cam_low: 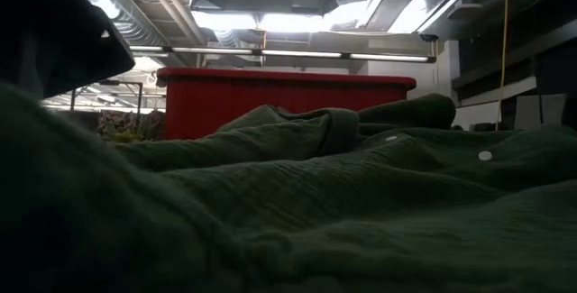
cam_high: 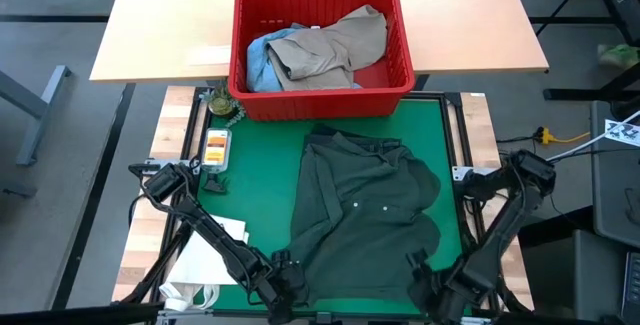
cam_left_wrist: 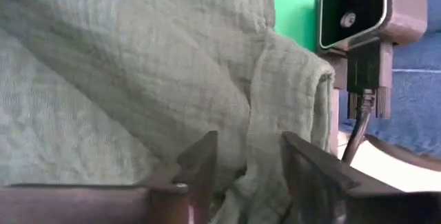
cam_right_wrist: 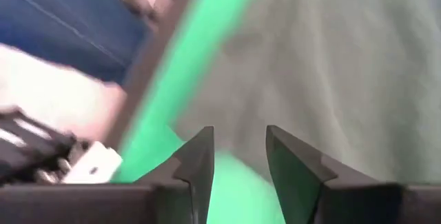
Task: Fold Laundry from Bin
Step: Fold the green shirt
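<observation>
Between the fingers of the left gripper, a bunched fold of the dark green shirt is seen, with the jaws parted around it rather than pinched tight; whether cloth is actually clamped cannot be told. The right gripper is held with its jaws apart and nothing between them, above the green mat at the shirt's near edge. Both grippers are placed at the near hem of the shirt, left at the near-left corner, right at the near-right.

The shirt is spread, rumpled, over the middle of the mat. Beyond it, the red bin is seen holding a khaki-tan garment and light blue denim.

Several failures are judged possible. If the left jaws are closed on the bunched fold, two layers could be caught and the hem dragged unevenly. If only one corner is seized, the shirt could be skewed when lifted. A white paper bag just beside the left arm could be snagged.
</observation>
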Action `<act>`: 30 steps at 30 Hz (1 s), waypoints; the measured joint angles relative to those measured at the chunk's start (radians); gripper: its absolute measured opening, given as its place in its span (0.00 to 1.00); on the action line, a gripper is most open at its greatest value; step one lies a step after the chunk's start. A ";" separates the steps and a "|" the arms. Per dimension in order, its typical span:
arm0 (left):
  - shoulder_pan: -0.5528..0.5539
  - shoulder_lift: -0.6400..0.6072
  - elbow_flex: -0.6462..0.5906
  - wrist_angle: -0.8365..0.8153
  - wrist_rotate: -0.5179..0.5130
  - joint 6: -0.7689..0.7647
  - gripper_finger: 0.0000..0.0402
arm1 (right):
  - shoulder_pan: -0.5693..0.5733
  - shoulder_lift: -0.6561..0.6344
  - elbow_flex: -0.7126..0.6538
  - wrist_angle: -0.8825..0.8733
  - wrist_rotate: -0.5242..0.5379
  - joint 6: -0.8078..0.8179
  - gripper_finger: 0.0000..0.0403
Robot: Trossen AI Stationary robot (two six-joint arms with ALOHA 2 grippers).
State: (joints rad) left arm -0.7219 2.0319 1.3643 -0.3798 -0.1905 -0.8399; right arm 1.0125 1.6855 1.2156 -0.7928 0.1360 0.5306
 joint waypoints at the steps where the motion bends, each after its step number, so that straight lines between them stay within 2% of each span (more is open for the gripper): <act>1: 0.000 0.000 0.000 0.000 0.000 0.012 0.41 | 0.011 0.000 0.000 0.039 0.010 0.000 0.33; 6: -0.002 0.000 0.000 0.003 0.002 0.040 0.54 | 0.046 0.002 0.000 0.150 0.049 -0.009 0.33; 10: -0.009 -0.002 0.001 0.004 0.002 0.069 0.60 | 0.049 0.003 0.000 0.168 0.083 -0.009 0.33; 15: -0.023 -0.002 0.002 0.023 0.002 0.142 0.61 | 0.047 0.030 0.000 0.179 0.089 -0.007 0.33; 20: -0.026 -0.002 0.002 0.028 0.003 0.144 0.61 | 0.047 0.091 0.000 0.229 0.008 0.000 0.33; 30: -0.025 -0.002 0.002 0.031 0.002 0.144 0.61 | 0.047 0.101 0.000 0.211 -0.033 0.003 0.33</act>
State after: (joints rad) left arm -0.7467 2.0296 1.3663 -0.3492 -0.1883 -0.6960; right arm 1.0595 1.7870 1.2160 -0.5817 0.1032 0.5335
